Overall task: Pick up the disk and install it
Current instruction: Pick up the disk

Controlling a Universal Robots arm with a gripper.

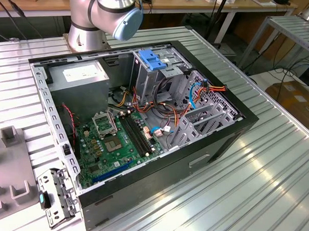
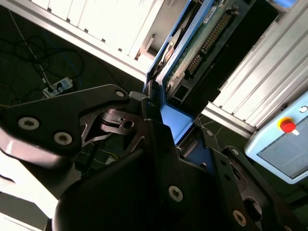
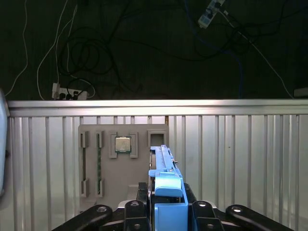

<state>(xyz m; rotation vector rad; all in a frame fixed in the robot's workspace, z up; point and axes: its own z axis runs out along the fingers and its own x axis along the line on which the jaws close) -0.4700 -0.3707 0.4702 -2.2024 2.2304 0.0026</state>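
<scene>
In both wrist views my gripper [image 3: 166, 214] [image 2: 177, 130] is shut on the disk [image 3: 164, 166], which stands on edge between the black fingers [image 3: 199, 211]. The blue side rail [image 3: 168, 190] of the disk faces the first wrist camera. In the second wrist view the disk's green circuit board [image 2: 207, 33] and its blue rail [image 2: 174, 120] run away from the jaws. The disk hangs over a ribbed aluminium table [image 3: 231, 154], well above a grey fixture plate [image 3: 120, 163]. In the exterior view the open computer case [image 1: 214, 148] lies on its side, with a grey drive cage [image 1: 169, 70].
The grey fixture plate carries a processor chip [image 3: 123, 144] and memory sticks [image 3: 99, 163]. A blue clip [image 1: 152, 60] sits on top of the drive cage. The arm's base [image 1: 86, 27] stands behind the case. Cables and power strips [image 3: 72, 91] lie on the floor past the table edge. A pendant with a red button [image 2: 287, 126] is nearby.
</scene>
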